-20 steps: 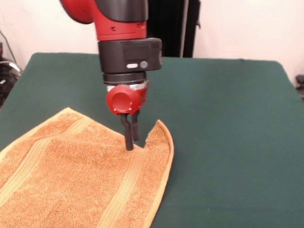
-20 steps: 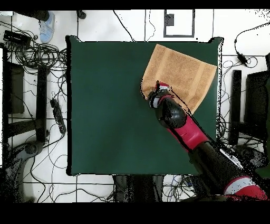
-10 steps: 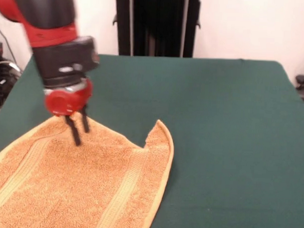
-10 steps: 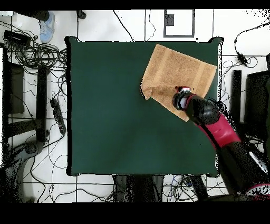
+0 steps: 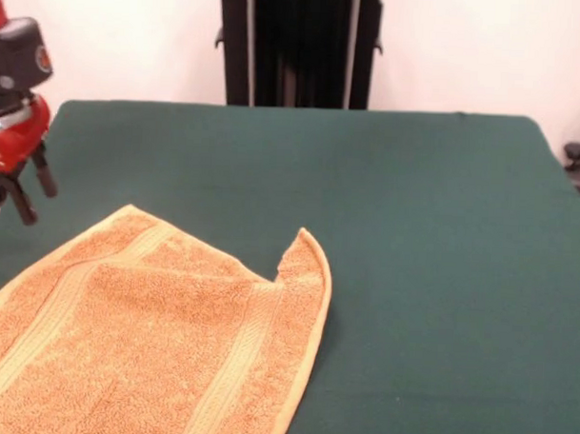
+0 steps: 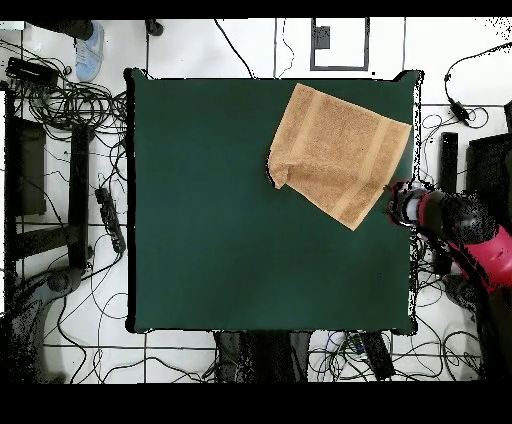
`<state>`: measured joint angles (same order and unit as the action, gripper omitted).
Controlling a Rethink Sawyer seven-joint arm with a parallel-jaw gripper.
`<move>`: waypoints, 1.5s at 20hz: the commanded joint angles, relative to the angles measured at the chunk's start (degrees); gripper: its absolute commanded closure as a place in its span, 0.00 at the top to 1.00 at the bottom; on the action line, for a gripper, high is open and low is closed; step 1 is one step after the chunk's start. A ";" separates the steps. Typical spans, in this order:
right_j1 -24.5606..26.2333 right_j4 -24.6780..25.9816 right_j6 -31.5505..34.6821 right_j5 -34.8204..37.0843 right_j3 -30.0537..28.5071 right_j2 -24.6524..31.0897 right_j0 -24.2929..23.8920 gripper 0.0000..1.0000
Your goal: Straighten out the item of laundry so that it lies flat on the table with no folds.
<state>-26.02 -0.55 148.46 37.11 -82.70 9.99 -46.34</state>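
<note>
The item of laundry (image 5: 152,336) is an orange-tan towel with ribbed bands, lying at the front left of the table (image 5: 432,231). Its far right corner (image 5: 303,254) stays turned over on itself. In the overhead view the towel (image 6: 340,148) lies at the upper right of the table (image 6: 220,220), with the turned corner (image 6: 278,176) on its left. My gripper (image 5: 34,189) hangs at the picture's left edge, above the table's side edge and clear of the towel. It is open, with nothing between its two black fingers. From above, the gripper (image 6: 394,202) sits just beyond the towel's lower right corner.
A black stand (image 5: 296,46) rises behind the table's far edge. Tangled cables (image 6: 60,100) cover the floor on the left side of the overhead view, and a blue shoe (image 6: 88,50) lies at its top left.
The arm has swung off the towel, leftward in the front view, out to the table's side edge, and the gripper's fingers are still open. The towel lies as before, with its corner still turned over.
</note>
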 commanded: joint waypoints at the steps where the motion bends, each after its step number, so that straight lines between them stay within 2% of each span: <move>1: 2.04 3.60 -6.65 8.76 2.34 0.87 2.20 1.00; 6: 3.59 1.50 -3.36 4.61 -1.57 3.74 2.20 1.00; 15: 2.97 -5.04 2.35 -1.13 -9.33 8.50 2.07 1.00; 24: 3.92 -9.90 2.97 -7.06 -14.58 13.12 0.94 1.00; 30: 6.44 -10.39 2.56 -11.43 -14.66 15.01 0.50 1.00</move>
<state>-25.11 -7.61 148.46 31.08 -91.50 16.08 -47.41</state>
